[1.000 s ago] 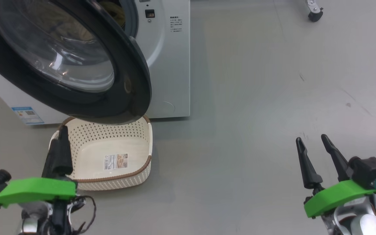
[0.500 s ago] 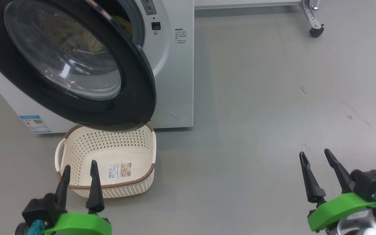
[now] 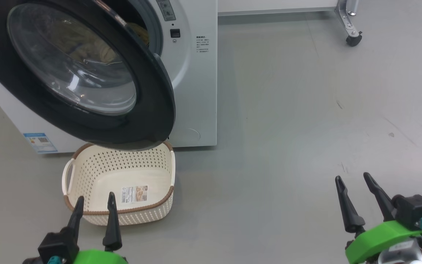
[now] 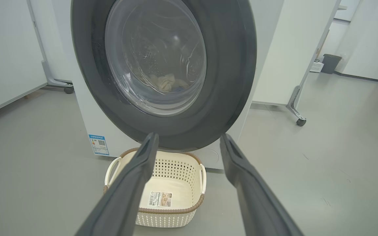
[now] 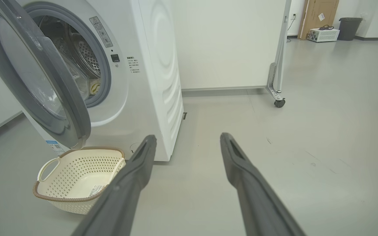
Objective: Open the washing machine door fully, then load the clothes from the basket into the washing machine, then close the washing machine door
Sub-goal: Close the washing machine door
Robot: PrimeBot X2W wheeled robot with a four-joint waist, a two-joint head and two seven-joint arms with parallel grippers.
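Head view: L claw (image 3: 96, 196) & R claw (image 3: 352, 176) both spread wide, gripping nothing; L near basket (image 3: 141, 215).

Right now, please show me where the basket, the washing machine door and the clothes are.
basket (image 3: 145, 217): head view, perforated front wall.
washing machine door (image 3: 75, 62): head view, clear glass centre.
clothes (image 4: 167, 82): left wrist view, cream bundle seen through the door glass.

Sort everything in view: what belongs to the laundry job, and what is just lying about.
Job: washer, door, basket, clothes in the drum.
Lying about: wheeled panel, dark bin, white box beside the bin.
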